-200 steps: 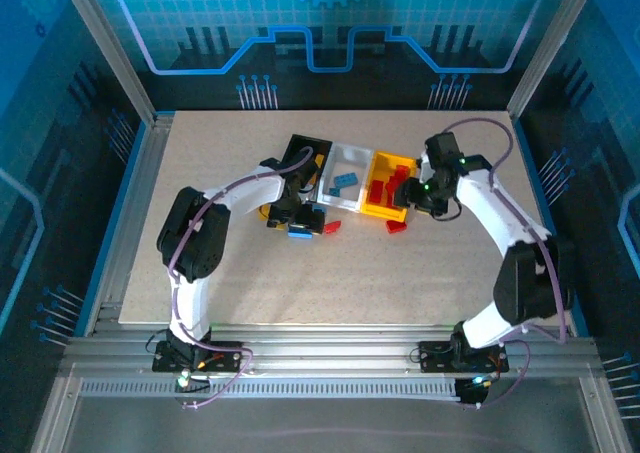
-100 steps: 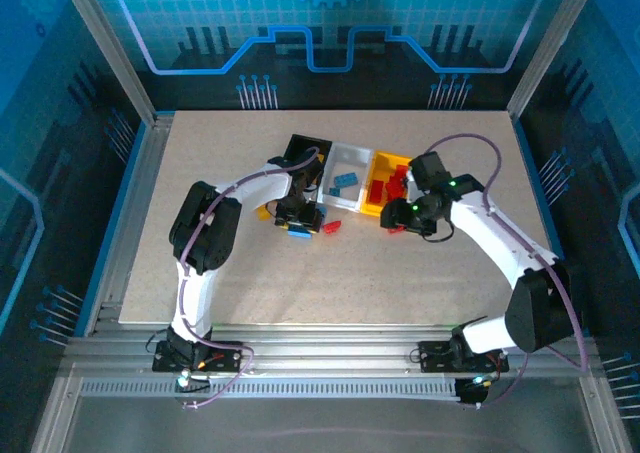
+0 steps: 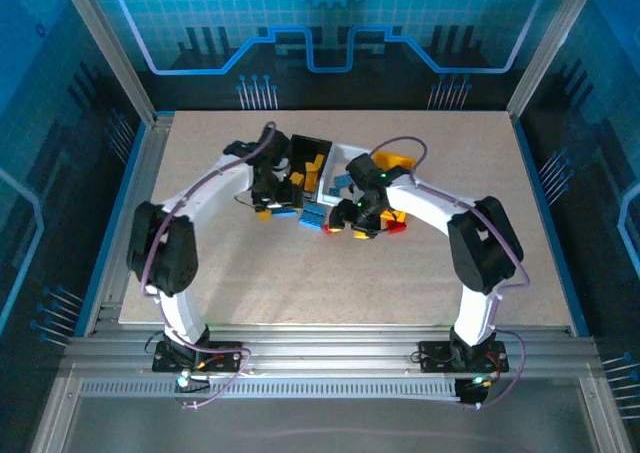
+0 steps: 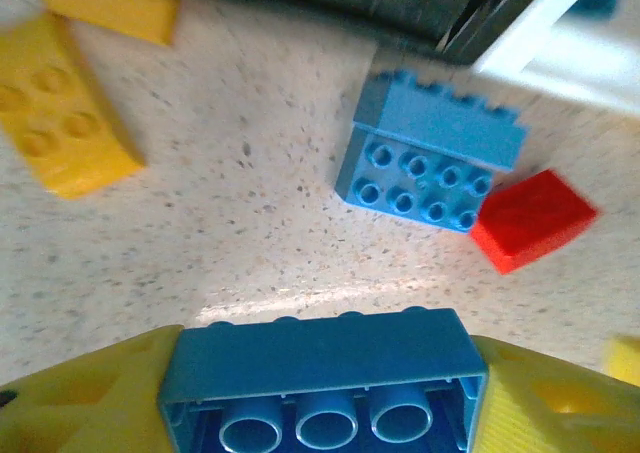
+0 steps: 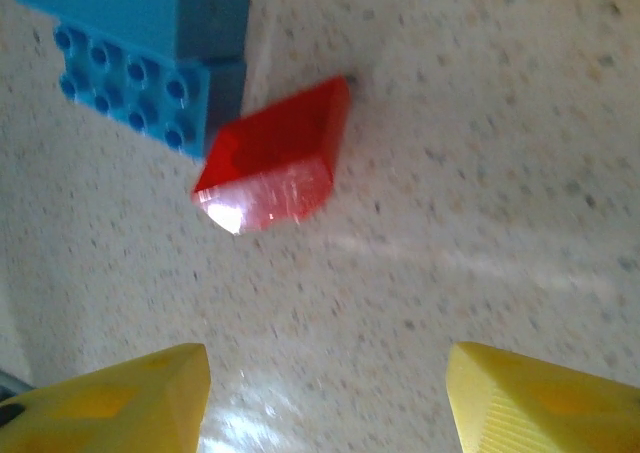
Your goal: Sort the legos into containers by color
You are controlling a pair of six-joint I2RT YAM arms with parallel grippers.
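Top view: left gripper [image 3: 282, 205] sits at frame centre-left, just below-left of the black bin [image 3: 310, 139], with a blue brick [image 3: 285, 212] at its tip. The white bin [image 3: 352, 151] and yellow bin [image 3: 398, 160] continue the row to the right. Yellow bricks are visible inside the black bin. The right gripper [image 3: 358, 225] hovers low at frame centre, below the white bin. On the table between the 2 grippers: 2 loose blue bricks [image 3: 313, 218] and a red slope brick [image 3: 331, 229] just beside them. 1 more red brick [image 3: 397, 226] lies right of the right gripper, and a yellow brick [image 3: 263, 213] lies left of the left one.

Left wrist view: jaws are pinched on the blue brick [image 4: 322, 373] at bottom centre, fingers [image 4: 90, 403] on its 2 short ends, hollow underside toward the camera. The grip looks square. The loose blue bricks [image 4: 430, 163] and red slope brick [image 4: 530, 218] sit upper right, touching or nearly so.

Right wrist view: jaws are spread with nothing between them, fingertips [image 5: 120, 403] in the bottom corners. The red slope brick [image 5: 275, 163] is upper left, against the loose blue bricks [image 5: 140, 53].

Handling: the bricks look light, rigid and slick. Clamp on parallel flat walls. For the red one, avoid the slope face because it will likely squirt out. It is crowded by the blue neighbours, so finger clearance is tight.
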